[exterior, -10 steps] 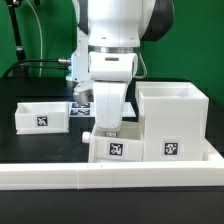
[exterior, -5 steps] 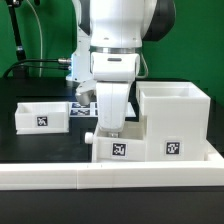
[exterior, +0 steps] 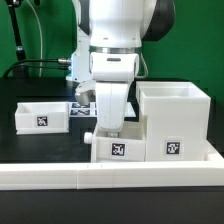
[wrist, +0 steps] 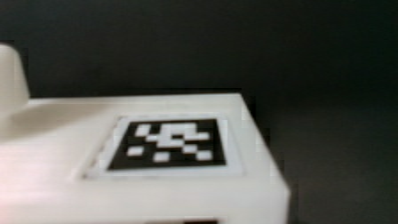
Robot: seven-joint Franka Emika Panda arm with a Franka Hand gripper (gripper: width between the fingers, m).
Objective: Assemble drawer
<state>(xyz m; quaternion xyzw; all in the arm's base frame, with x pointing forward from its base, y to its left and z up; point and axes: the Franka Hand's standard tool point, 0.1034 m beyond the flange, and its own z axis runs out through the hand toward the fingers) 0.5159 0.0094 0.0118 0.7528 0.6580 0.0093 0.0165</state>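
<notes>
The white box shell stands at the exterior view's right with a tag on its front. A small white tray with a knob sits against the shell's left side, its tag facing the camera. My gripper reaches down onto this tray from above. Its fingertips are hidden behind the tray wall, so I cannot see whether they grip it. The wrist view shows a blurred white tray surface with a tag, and dark table beyond it. A second tray rests apart at the exterior view's left.
The long low white border rail runs along the front, just before the tray and shell. The marker board lies flat behind the arm. A green wall and black cables are at the back.
The tray under my gripper slid slightly toward the box shell, to the exterior view's right, between the earliest frame and the middle one. It has held still since.
</notes>
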